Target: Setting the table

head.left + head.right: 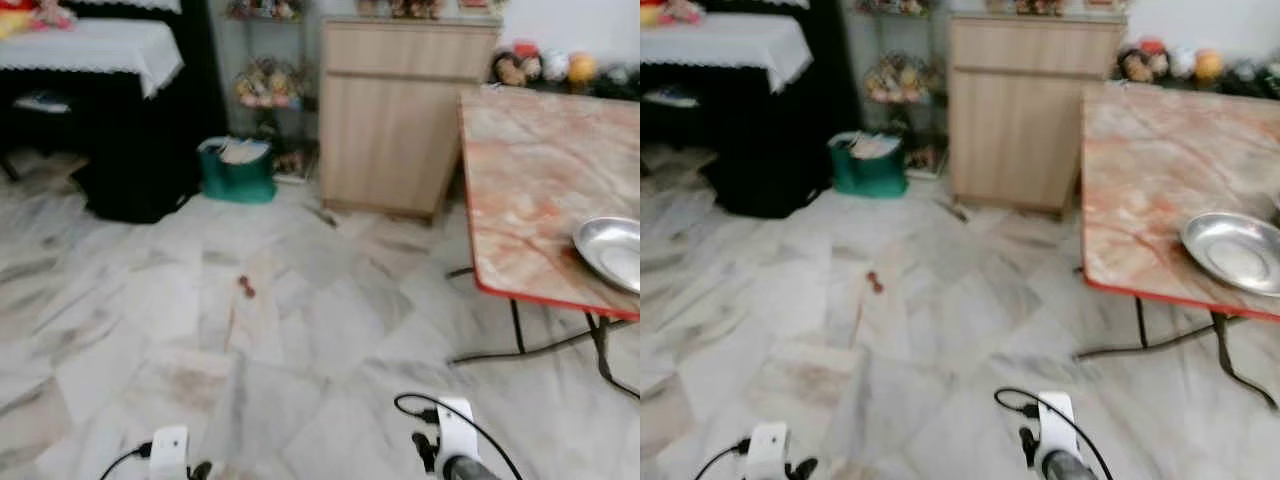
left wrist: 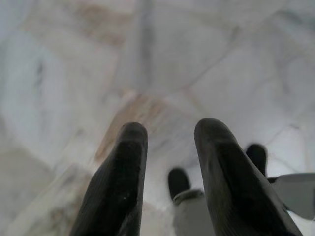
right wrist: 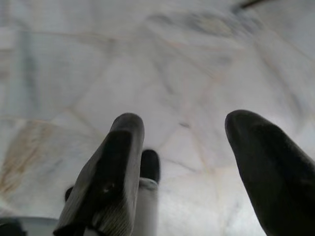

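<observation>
- You had both arms hanging low over the marble floor point(image 1: 300, 330), nothing held in either.
- Left gripper point(image 2: 170, 147): fingers point(image 2: 123, 187) stood apart with a narrow gap, pointed down at the floor tiles. Nothing between them.
- Right gripper point(image 3: 184, 147): fingers point(image 3: 113, 172) spread wide, also aimed at bare floor. Nothing between them.
- Your table point(image 1: 530, 180) sat ahead on the right: pinkish marble-pattern tabletop with a red edge, on thin dark metal legs.
- Metal plate point(image 1: 1235, 250) lay on the tabletop just inside its near edge, toward the right; it ran off frame in the left eye view. It looked empty, though the frame was soft there.
- Both grippers were well apart from the table and the plate.
- Wooden cabinet point(image 1: 400, 110) stood against the far wall, just left of the table's far corner.
- Green bag point(image 1: 237, 170) sat on the floor left of the cabinet, in front of a shelf unit point(image 1: 265, 80) holding small items I couldn't make out.
- Black furniture with a white lace-edged cloth point(image 1: 90, 45) was at far left.
- A small dark red object point(image 1: 246, 288) lay on the floor mid-room; too small to identify.
- A row of round, coloured items point(image 1: 545, 68) sat behind the table's far edge, blurred.
</observation>
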Available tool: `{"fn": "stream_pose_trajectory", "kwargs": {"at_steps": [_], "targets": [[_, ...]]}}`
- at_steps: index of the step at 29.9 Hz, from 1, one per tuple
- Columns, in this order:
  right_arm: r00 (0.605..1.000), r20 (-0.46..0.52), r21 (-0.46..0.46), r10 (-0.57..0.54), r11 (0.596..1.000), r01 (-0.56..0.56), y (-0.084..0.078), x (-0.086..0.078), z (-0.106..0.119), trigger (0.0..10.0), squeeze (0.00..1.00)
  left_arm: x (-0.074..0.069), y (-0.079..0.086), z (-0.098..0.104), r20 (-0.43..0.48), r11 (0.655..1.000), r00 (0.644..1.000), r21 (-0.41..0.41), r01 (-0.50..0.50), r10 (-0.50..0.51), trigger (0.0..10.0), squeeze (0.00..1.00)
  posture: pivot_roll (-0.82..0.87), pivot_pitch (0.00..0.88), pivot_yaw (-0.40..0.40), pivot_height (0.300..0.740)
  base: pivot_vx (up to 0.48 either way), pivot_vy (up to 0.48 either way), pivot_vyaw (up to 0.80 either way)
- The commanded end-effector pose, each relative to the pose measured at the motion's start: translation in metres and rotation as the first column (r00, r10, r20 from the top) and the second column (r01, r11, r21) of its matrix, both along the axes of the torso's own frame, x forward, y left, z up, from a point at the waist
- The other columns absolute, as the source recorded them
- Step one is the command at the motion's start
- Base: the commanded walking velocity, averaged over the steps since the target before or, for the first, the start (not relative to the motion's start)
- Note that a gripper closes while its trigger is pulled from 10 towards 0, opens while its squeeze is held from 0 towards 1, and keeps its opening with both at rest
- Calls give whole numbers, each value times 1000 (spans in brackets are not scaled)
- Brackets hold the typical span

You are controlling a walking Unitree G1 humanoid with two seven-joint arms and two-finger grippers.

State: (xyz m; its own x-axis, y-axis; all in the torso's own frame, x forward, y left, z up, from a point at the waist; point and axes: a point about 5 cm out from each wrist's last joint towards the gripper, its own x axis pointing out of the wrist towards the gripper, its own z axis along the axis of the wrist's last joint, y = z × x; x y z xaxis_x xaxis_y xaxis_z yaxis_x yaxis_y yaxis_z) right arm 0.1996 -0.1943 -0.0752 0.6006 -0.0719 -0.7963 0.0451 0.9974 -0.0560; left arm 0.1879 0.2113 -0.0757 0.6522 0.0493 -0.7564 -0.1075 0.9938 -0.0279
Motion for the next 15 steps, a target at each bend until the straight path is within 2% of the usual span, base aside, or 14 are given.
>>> {"fn": "stream_pose_trajectory", "kwargs": {"at_steps": [1,13,15], "targets": [[1000,10,4,3,1000,-3,2,4,2,10000,0,-5,1,-2,-18,1000,1000,-2,-4,4,10000,0,-69,0,42,740,0,0,-744],[1000,19,1,-1,1000,1,0,8,4,10000,0,-3,1,-2,-22,1000,1000,1,-12,12,10000,0,-66,0,36,740,0,0,-740],[999,45,2,-3,1000,3,0,15,8,10000,0,-1,2,-1,-22,1000,1000,1,-19,19,10000,0,-63,0,36,740,0,0,-275]]}}
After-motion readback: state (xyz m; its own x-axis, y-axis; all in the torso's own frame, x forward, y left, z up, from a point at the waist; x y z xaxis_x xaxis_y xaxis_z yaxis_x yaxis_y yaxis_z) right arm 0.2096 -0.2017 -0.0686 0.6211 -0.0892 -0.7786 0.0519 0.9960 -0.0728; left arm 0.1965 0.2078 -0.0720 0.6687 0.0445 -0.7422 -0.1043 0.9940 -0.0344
